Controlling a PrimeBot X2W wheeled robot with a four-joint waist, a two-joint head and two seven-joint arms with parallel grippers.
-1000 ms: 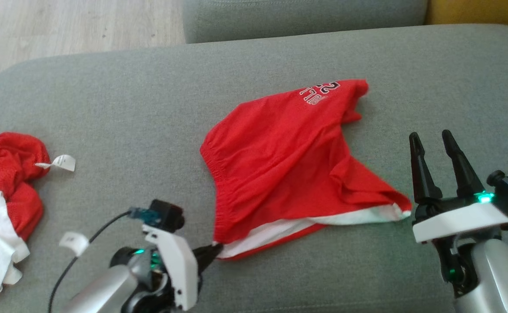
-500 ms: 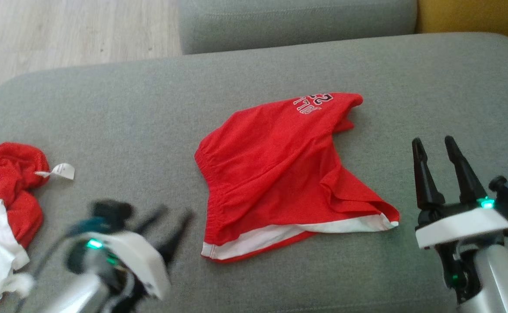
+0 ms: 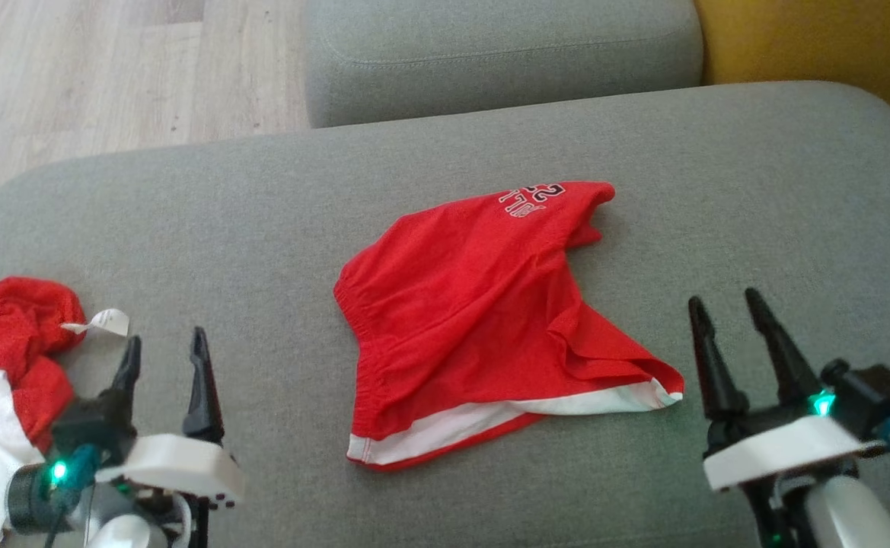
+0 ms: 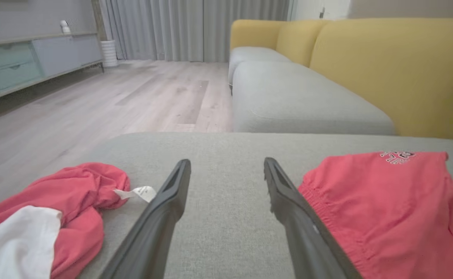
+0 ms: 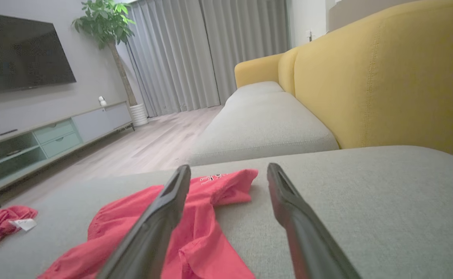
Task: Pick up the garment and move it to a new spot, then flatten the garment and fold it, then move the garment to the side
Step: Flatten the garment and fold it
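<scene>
Left tool [image 3: 167, 340] and right tool [image 3: 723, 298] both stand released at the lower corners, flanking the red fabric shorts with white hem [image 3: 475, 320], which lie rumpled mid-frame on the grey fabric sofa cushion [image 3: 262, 213]. Risk, I judge: pinching one layer skews the fold; the red-and-white cloth heap [image 3: 3, 358] at lower left could snag. Pale wood floor [image 3: 110, 68] upper left, yellow sofa back [image 3: 810, 38] upper right.

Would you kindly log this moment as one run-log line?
left hand: open, empty | right hand: open, empty | red shorts: lying rumpled on grey sofa cushion | fold: not yet done
</scene>
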